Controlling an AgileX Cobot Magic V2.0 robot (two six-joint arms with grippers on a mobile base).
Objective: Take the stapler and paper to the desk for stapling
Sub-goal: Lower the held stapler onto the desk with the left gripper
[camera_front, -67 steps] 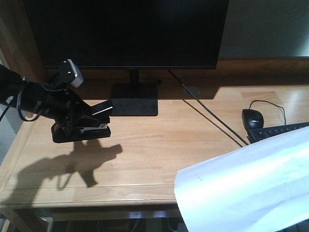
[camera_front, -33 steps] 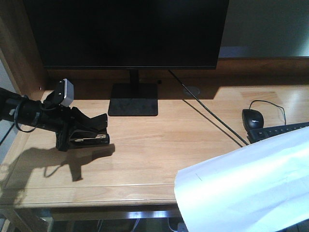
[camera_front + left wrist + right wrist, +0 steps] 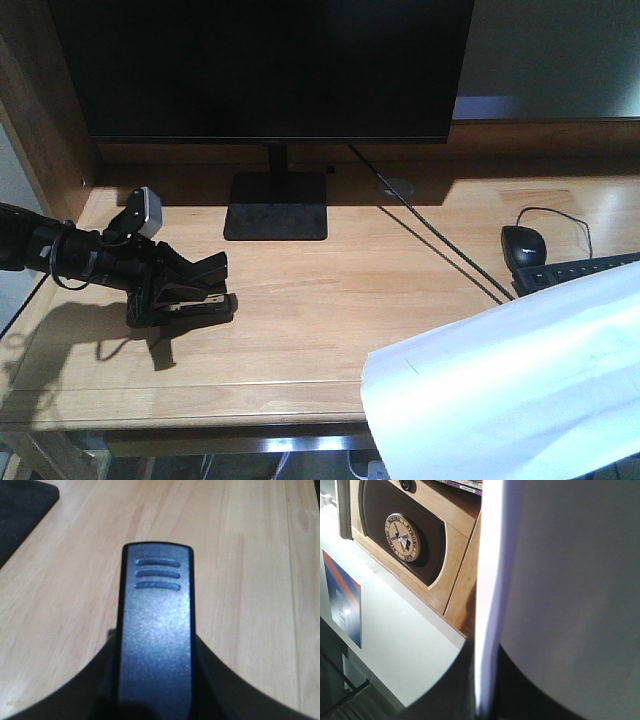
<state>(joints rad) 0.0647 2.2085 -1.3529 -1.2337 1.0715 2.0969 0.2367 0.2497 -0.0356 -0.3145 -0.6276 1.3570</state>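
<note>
My left gripper (image 3: pixel 185 288) is shut on the black stapler (image 3: pixel 196 303) and holds it low at the left of the light-wood desk (image 3: pixel 340 290); its base seems to touch the desk top. In the left wrist view the stapler's dark top (image 3: pixel 156 630) runs forward between my jaws over the desk (image 3: pixel 245 555). The white paper (image 3: pixel 510 390) hangs over the desk's front right corner. In the right wrist view my right gripper (image 3: pixel 482 700) is shut on the paper's edge (image 3: pixel 489 605). The right gripper itself is hidden in the front view.
A large black monitor (image 3: pixel 260 70) stands at the back on a flat black stand (image 3: pixel 277 218). A black mouse (image 3: pixel 523 243) and keyboard (image 3: pixel 575 272) lie at the right, with a cable (image 3: pixel 440 245) across the desk. The right wrist view shows a wooden shelf unit (image 3: pixel 440 545).
My left gripper has come down and slightly forward with the stapler, from above the desk to desk level. The paper has not moved.
</note>
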